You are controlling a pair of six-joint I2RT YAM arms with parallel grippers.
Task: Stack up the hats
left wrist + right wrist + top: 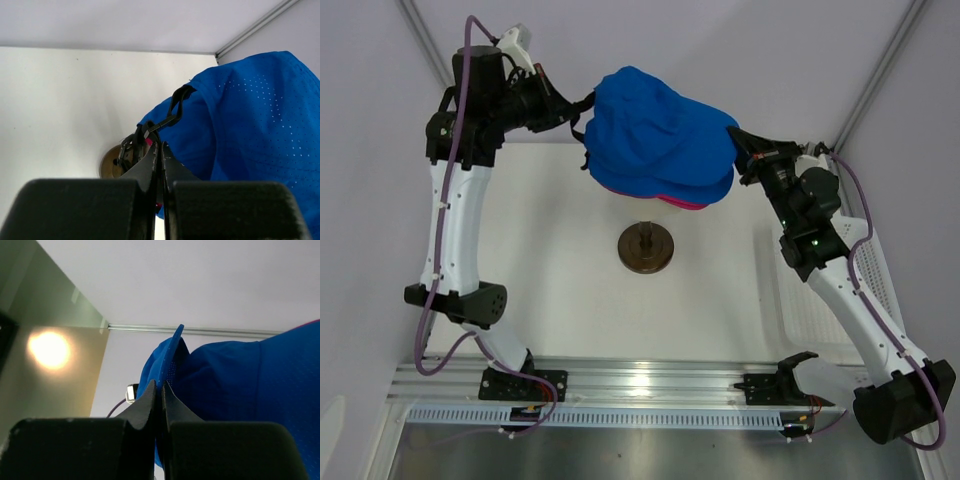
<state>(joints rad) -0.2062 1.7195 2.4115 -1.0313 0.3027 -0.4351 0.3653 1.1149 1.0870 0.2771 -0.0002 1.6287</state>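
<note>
The hats (660, 135) hang as one nested bundle in the air above the back of the table: royal blue caps on top and a magenta-pink cap showing only as a rim underneath (682, 202). My left gripper (582, 108) is shut on the black back straps at the bundle's left; in the left wrist view (161, 144) the straps (172, 112) run from its jaws. My right gripper (740, 160) is shut on the blue fabric at the bundle's right side; it also shows in the right wrist view (161, 385), with the blue cap (240, 385) beside it.
A dark brown round stand (646, 247) with a short centre post sits on the white table below the hats; no mannequin head shows on it. A white ribbed tray (825, 300) lies at the right. An aluminium rail (640, 385) runs along the near edge.
</note>
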